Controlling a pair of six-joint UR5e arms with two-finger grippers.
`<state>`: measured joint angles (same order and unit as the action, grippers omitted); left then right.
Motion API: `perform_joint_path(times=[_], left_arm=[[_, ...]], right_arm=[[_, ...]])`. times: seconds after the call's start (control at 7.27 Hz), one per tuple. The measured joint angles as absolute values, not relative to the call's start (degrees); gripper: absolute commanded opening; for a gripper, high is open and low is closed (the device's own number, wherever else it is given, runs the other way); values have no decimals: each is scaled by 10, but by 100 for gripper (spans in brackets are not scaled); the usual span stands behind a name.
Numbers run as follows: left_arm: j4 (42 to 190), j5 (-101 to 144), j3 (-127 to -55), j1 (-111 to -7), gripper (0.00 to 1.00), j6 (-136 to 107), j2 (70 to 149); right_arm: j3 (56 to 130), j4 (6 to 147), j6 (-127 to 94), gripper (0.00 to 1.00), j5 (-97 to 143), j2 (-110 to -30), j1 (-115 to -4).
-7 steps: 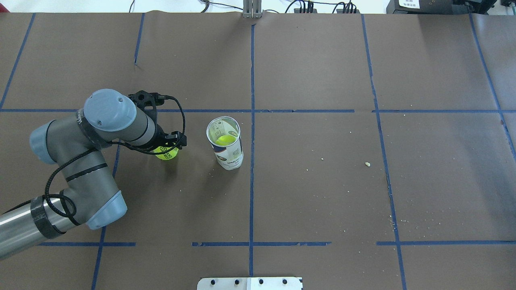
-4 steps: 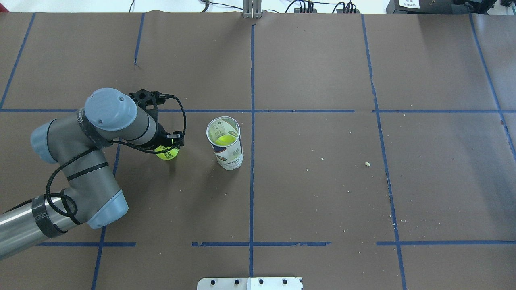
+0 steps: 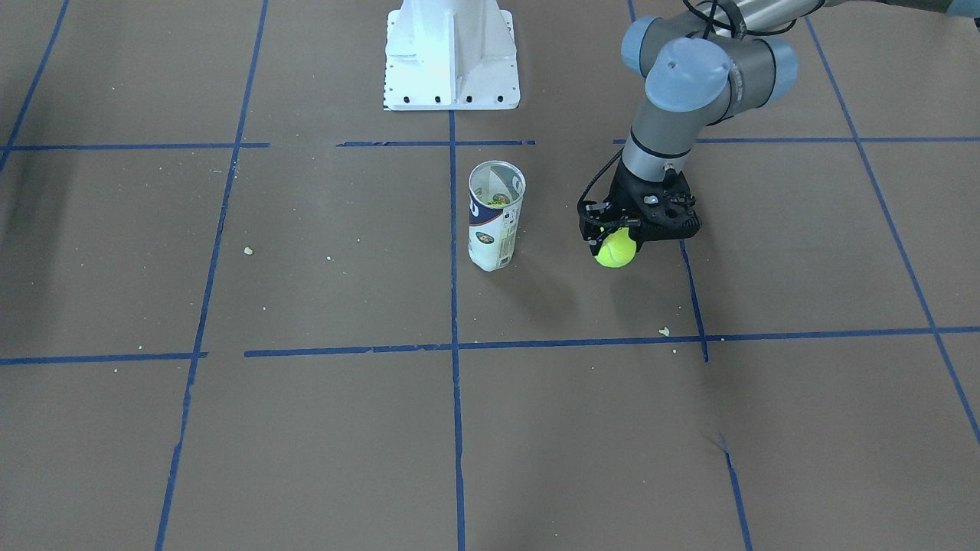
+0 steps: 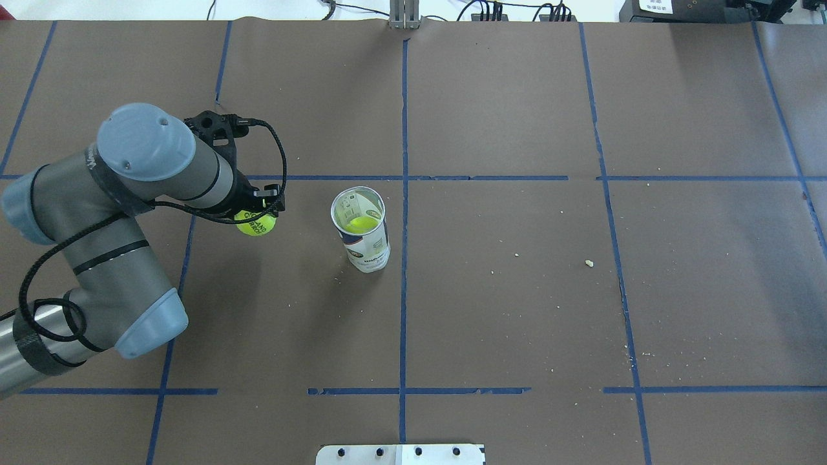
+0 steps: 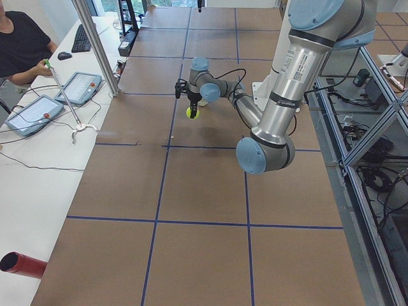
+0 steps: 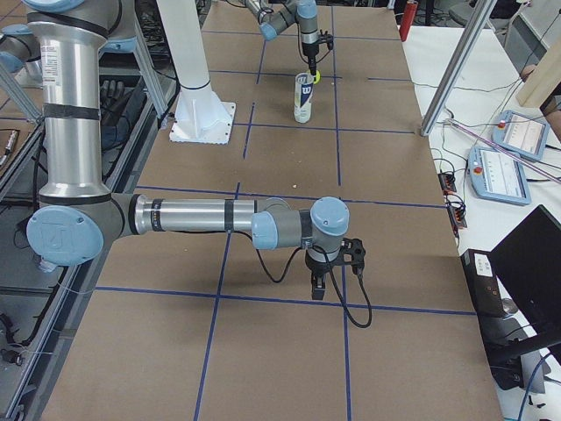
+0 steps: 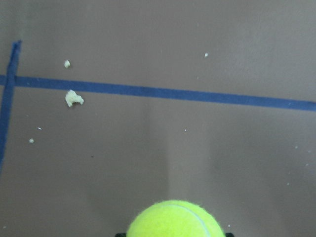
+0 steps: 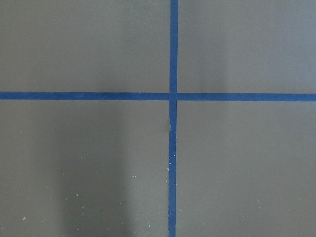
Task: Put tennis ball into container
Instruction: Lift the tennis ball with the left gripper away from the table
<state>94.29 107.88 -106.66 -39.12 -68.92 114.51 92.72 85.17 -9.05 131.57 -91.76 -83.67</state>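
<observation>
My left gripper [image 4: 259,215] is shut on the neon yellow-green tennis ball [image 4: 256,223] and holds it off the table. In the front view the tennis ball [image 3: 615,250] hangs under the left gripper [image 3: 617,236], right of the container [image 3: 495,216]. The container [image 4: 362,242] is a clear can with a white and navy label. It stands upright and open, with another yellow-green ball [image 4: 362,224] inside. The left wrist view shows the tennis ball's [image 7: 175,221] top at the bottom edge. My right gripper [image 6: 330,279] hovers over bare table far away; it is open.
The white robot base [image 3: 452,53] stands behind the container. Brown paper with blue tape lines [image 4: 404,194] covers the table, with small crumbs [image 3: 664,331] scattered about. An operator [image 5: 22,44] sits with tablets along the far side.
The left arm has risen, lifting the tennis ball off the table. The container has not moved.
</observation>
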Motion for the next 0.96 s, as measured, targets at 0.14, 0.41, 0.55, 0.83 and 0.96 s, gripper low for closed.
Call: perform_joint_path(times=[0.14,0.41,0.55,0.83,0.96], left_arm=[[889,1080,-1109,-408,0,-689,1147],[794,1085,-1172,-439,0,-667,1167],[747,1094,-1195,-451,0,-647,1183],[670,1119,-1228,-466,0,-633,1220],[641,1135,-1232,-467,0,-634,1246]], right_arm=[[927,852,-91,100,1316,-918,-837],[927,852,-91,100,1316,-918,-836],[927,852,-91,100,1316,-918,-837],[927,852,-91,100,1316,-918,-836],[927,852,-91,100,1316,-918,-836]])
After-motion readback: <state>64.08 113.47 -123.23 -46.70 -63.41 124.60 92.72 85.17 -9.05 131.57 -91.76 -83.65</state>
